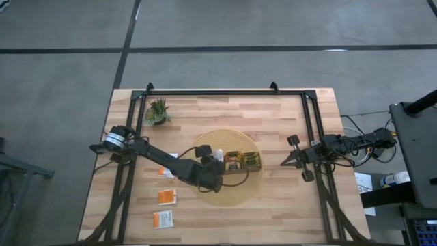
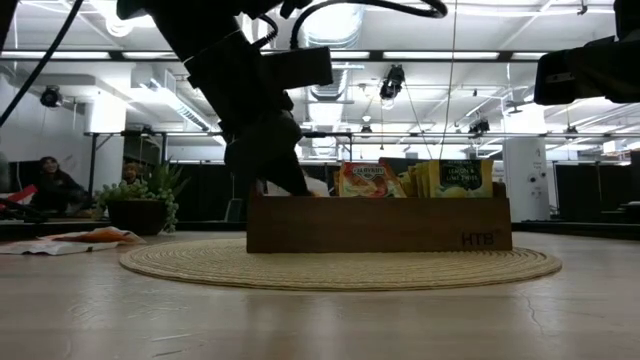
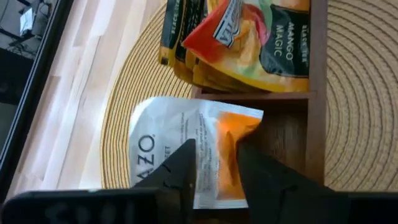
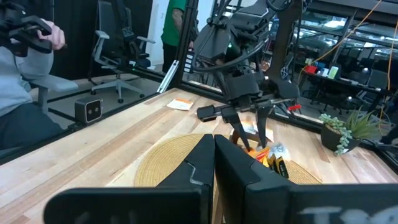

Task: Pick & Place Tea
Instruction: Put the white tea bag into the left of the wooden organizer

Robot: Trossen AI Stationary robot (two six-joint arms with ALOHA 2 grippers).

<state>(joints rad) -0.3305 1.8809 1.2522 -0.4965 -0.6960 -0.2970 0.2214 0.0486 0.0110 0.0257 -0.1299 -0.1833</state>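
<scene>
Currently left gripper (image 3: 214, 171) over end compartment of wooden tray (image 3: 314, 106), fingers parted astride white-and-orange Tazo sachet (image 3: 193, 146), grip unclear; risk: sachet jutting up above tray wall, may slide out when lifted clear.

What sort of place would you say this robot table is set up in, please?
Probably a robotics lab or open workshop hall. The low view shows an exposed ceiling with strip lights; the right wrist view shows office chairs and cluttered workbenches beyond the wooden table.
</scene>
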